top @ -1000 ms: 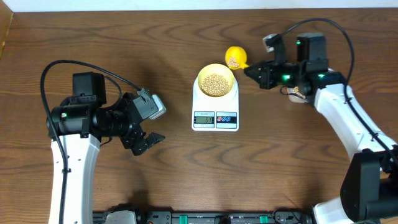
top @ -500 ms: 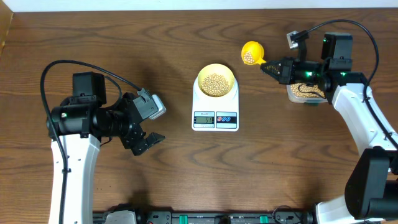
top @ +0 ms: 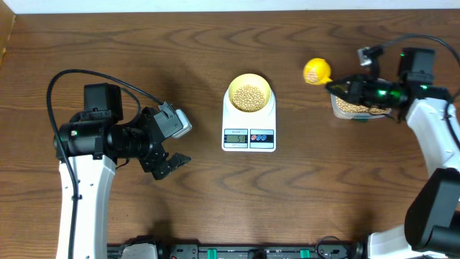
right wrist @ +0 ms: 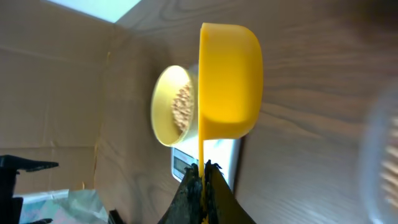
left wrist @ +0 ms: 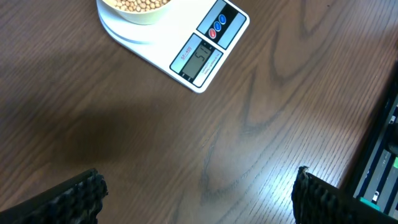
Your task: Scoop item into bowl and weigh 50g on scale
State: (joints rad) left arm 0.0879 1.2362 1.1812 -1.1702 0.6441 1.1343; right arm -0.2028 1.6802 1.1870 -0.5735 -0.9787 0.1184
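One scale [top: 249, 131] is seen at the centre of the overhead view. On its platform one bowl [top: 249, 93] is set, and many beans [top: 249, 96] are heaped in it. One display [left wrist: 200, 59] and three round buttons [left wrist: 217, 28], one red and two blue, are found on the scale's front.

One yellow scoop [top: 316, 70] is held by its handle in the tightly closed right gripper [top: 338, 86] at the upper right, well apart from the bowl. What the scoop holds is some beans. One clear tub [top: 352, 108] with more beans is placed just beneath that gripper.

The left gripper [top: 169, 162] is spread wide at the lower left, and nothing is held between its two fingertips [left wrist: 81, 193].

Everything is borne by a dark brown wood-grain table [top: 180, 50]. A pale strip [top: 215, 6] is seen along the top edge.
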